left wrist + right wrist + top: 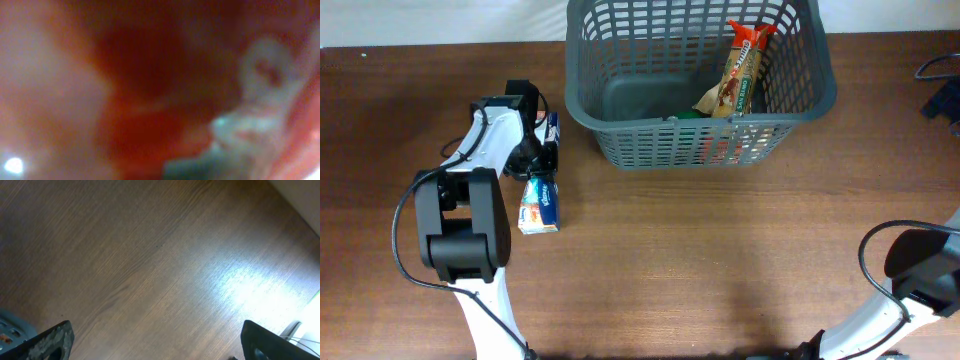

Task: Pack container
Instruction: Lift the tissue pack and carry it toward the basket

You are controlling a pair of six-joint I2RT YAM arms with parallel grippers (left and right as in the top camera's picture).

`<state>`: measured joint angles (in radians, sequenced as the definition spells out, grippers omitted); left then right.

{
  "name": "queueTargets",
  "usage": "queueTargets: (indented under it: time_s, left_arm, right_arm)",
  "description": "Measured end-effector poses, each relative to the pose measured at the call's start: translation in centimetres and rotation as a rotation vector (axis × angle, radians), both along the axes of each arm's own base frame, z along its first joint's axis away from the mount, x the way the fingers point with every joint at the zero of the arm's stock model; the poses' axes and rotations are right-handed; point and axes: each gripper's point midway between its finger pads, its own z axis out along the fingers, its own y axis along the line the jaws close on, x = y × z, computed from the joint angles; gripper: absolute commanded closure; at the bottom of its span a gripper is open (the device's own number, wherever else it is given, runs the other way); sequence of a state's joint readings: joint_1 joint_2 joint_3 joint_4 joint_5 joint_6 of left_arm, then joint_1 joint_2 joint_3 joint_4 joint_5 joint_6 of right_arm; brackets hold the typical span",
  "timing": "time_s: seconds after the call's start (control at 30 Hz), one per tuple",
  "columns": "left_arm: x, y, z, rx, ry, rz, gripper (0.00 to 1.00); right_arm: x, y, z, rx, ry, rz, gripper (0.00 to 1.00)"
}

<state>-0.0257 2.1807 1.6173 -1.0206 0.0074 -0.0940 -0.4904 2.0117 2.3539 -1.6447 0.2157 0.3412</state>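
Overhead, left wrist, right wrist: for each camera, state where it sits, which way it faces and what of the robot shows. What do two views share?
Overhead: fixed above, facing down on the brown wooden table, large dark grey plastic basket, left arm and right arm.
Left wrist: on the left arm; only red-brown blur, no fingers discernible.
Right wrist: faces down at the table between the fingertips of the open right hand.
Shared: overhead and right wrist both show that table.
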Motion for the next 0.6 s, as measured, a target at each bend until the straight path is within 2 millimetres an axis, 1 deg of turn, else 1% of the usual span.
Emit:
queueTargets:
  time_s: [0.07,0.2,0.27,0.3,0.37,0.5,0.6]
  left_arm:
    - [-0.1,0.0,0.1,0.0,0.006,0.005,0.98]
    - [-1.3,0.1,0.6,0.009,0.072,0.011,0.98]
    - [-1.3,0.5,1.3,0.03,0.086,0.027,0.98]
    - [-0.9,0.9,2.0,0.047,0.076,0.04,0.98]
    - [0.0,2.1,4.0,0.091,0.056,0.086,0.98]
    - [2.8,5.3,8.7,0.138,-0.059,0.198,0.98]
    - [3.4,8.1,12.6,0.156,-0.128,0.29,0.98]
  right_arm:
    - [0.0,0.0,0.0,0.0,0.0,0.0,0.01]
    - [0.0,0.0,0.0,0.0,0.0,0.0,0.01]
    - [0.0,0.0,0.0,0.0,0.0,0.0,0.01]
    - [0.0,0.0,0.0,-0.001,0.0,0.0,0.01]
    - [0.0,0.0,0.0,-0.001,-0.001,0.0,0.01]
    - [0.0,0.0,0.0,0.0,-0.001,0.0,0.01]
    - [0.0,0.0,0.0,0.0,0.0,0.0,0.01]
